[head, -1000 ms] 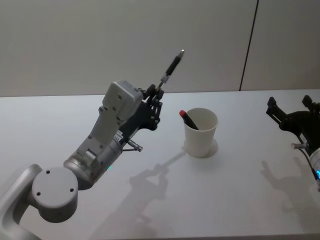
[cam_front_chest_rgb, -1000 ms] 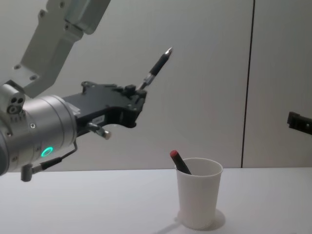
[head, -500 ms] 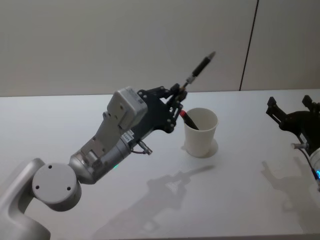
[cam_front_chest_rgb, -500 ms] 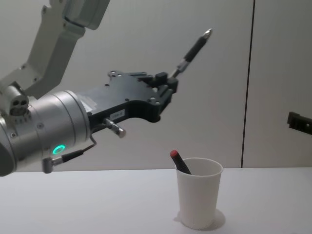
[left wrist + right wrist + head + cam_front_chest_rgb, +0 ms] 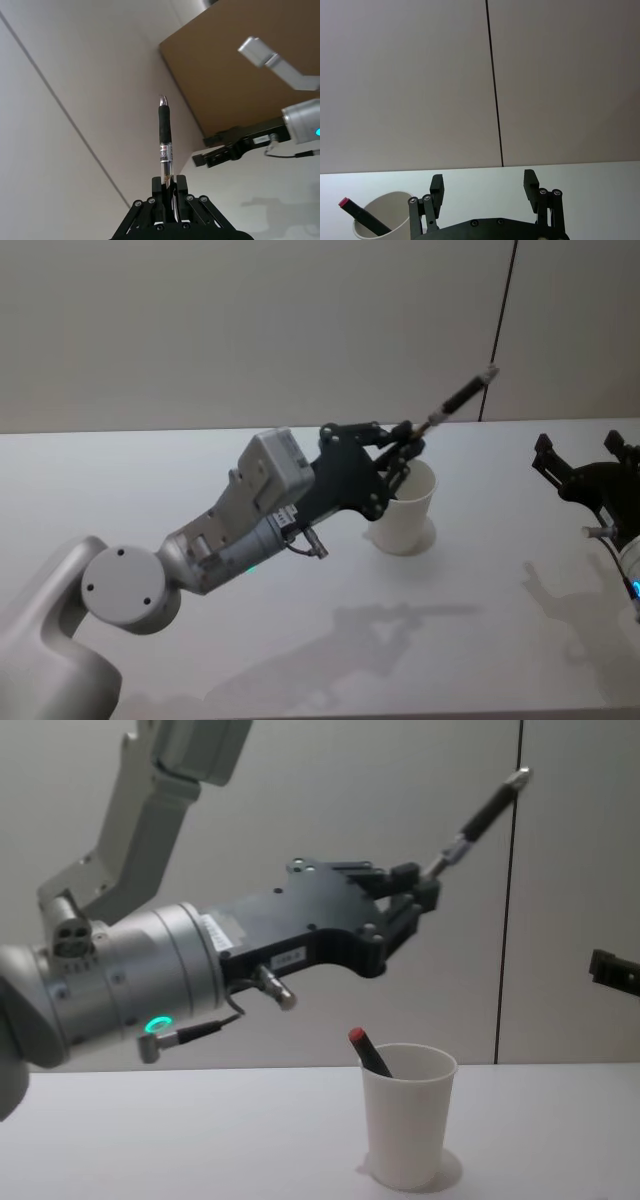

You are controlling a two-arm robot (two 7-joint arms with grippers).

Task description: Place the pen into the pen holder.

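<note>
The pen (image 5: 455, 398) is black and clear, and my left gripper (image 5: 405, 440) is shut on its lower end. It slants up and to the right (image 5: 480, 818) and stands straight out from the gripper in the left wrist view (image 5: 165, 135). The left gripper (image 5: 415, 890) hangs in the air above the pen holder (image 5: 408, 1120), about over its left rim. The pen holder (image 5: 410, 518) is a white paper cup standing upright on the table. My right gripper (image 5: 580, 450) rests open at the table's right side, well away from the cup (image 5: 395, 206).
A black marker with a red cap (image 5: 365, 1050) leans inside the cup against its left rim (image 5: 345, 203). The white table (image 5: 480, 620) ends at a grey wall with a dark vertical seam (image 5: 510, 920). The left arm's body (image 5: 230, 530) spans the table's left half.
My left gripper has carried the pen to the right, from left of the cup to above its left rim. The pen now leans further to the right. The right arm has not moved.
</note>
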